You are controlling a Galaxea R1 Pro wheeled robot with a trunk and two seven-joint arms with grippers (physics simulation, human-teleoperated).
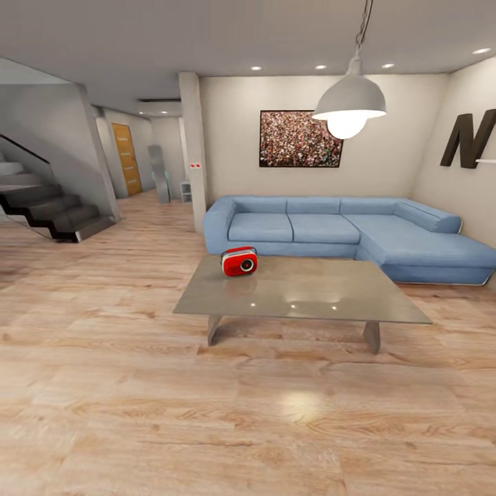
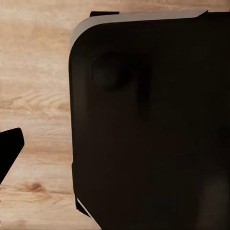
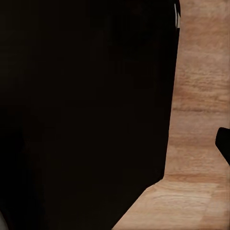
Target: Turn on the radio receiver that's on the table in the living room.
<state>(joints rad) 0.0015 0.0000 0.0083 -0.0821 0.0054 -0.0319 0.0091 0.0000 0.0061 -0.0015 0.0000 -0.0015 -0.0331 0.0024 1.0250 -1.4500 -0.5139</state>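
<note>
Staircase (image 1: 52, 207) off to the left, then the radio receiver (image 1: 239, 262) sitting near the far left corner of the table (image 1: 303, 296), blue sofa (image 1: 344, 231) behind it. It's well ahead across the wood floor (image 1: 138, 413). Both wrist views give dark robot body over planks, so whether the fingers are spread or closed, I cannot tell.

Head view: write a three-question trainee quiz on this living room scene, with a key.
1. True or false: the radio receiver stands on the floor.
2. Which part of the table holds the radio? A) far left corner B) near right corner C) centre
3. Fill in: behind the table stands a blue ____.

Key: 1 false, it stands on the table. 2 A. 3 sofa.
</note>
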